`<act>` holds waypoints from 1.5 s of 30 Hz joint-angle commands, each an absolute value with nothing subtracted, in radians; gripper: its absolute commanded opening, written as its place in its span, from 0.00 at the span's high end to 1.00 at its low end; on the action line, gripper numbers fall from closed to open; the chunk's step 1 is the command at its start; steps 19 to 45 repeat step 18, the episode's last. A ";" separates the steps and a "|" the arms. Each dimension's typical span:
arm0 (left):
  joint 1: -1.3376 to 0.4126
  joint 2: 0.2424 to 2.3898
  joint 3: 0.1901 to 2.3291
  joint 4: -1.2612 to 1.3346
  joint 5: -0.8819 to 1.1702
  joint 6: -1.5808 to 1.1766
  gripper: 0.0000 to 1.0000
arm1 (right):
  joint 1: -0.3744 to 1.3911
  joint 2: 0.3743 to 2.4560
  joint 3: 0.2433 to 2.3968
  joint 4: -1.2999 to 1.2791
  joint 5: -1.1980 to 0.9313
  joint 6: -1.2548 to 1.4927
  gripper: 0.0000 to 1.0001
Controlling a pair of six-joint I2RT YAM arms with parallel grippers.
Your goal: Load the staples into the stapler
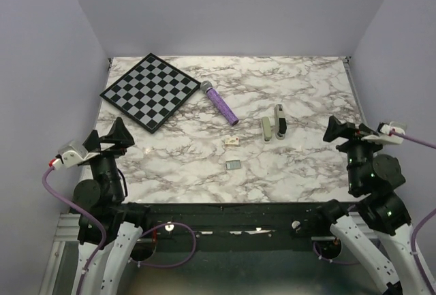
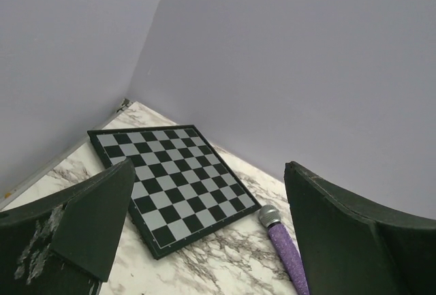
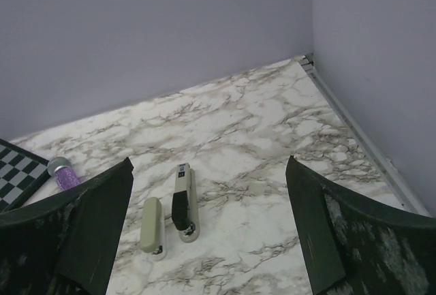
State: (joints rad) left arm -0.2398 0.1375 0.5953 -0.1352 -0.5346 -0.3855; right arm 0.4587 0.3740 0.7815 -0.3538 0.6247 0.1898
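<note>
Two staplers lie side by side right of the table's middle: a plain beige one (image 1: 267, 129) (image 3: 152, 223) and a beige one with a black part on top (image 1: 279, 121) (image 3: 184, 203). The staples (image 1: 233, 165), a small silver-grey block, lie nearer the front, apart from both staplers. My right gripper (image 1: 335, 130) (image 3: 208, 161) hovers open and empty to the right of the staplers, pointing toward the back wall. My left gripper (image 1: 121, 137) (image 2: 208, 172) stands open and empty at the table's left side, facing the back corner.
A small cream box (image 1: 232, 142) lies between the staples and the staplers. A black-and-grey chessboard (image 1: 151, 91) (image 2: 170, 176) fills the back left. A purple microphone (image 1: 219, 104) (image 2: 285, 247) lies beside it. Walls close in the table on three sides.
</note>
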 commanded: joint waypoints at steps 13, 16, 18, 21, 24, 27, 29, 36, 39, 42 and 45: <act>-0.222 0.086 0.560 -0.094 -0.558 -0.354 0.01 | 0.457 0.062 0.490 -0.097 0.509 -0.067 0.00; -0.195 0.089 0.548 -0.080 -0.546 -0.356 0.01 | 0.457 0.003 0.466 -0.063 0.486 -0.074 0.00; -0.178 0.098 0.546 -0.080 -0.546 -0.365 0.01 | 0.457 -0.034 0.453 -0.048 0.480 -0.078 0.00; -0.178 0.098 0.546 -0.080 -0.546 -0.365 0.01 | 0.457 -0.034 0.453 -0.048 0.480 -0.078 0.00; -0.178 0.098 0.546 -0.080 -0.546 -0.365 0.01 | 0.457 -0.034 0.453 -0.048 0.480 -0.078 0.00; -0.178 0.098 0.546 -0.080 -0.546 -0.365 0.01 | 0.457 -0.034 0.453 -0.048 0.480 -0.078 0.00; -0.178 0.098 0.546 -0.080 -0.546 -0.365 0.01 | 0.457 -0.034 0.453 -0.048 0.480 -0.078 0.00; -0.178 0.098 0.546 -0.080 -0.546 -0.365 0.01 | 0.457 -0.034 0.453 -0.048 0.480 -0.078 0.00; -0.178 0.098 0.546 -0.080 -0.546 -0.365 0.01 | 0.457 -0.034 0.453 -0.048 0.480 -0.078 0.00; -0.178 0.098 0.546 -0.080 -0.546 -0.365 0.01 | 0.457 -0.034 0.453 -0.048 0.480 -0.078 0.00; -0.178 0.098 0.546 -0.080 -0.546 -0.365 0.01 | 0.457 -0.034 0.453 -0.048 0.480 -0.078 0.00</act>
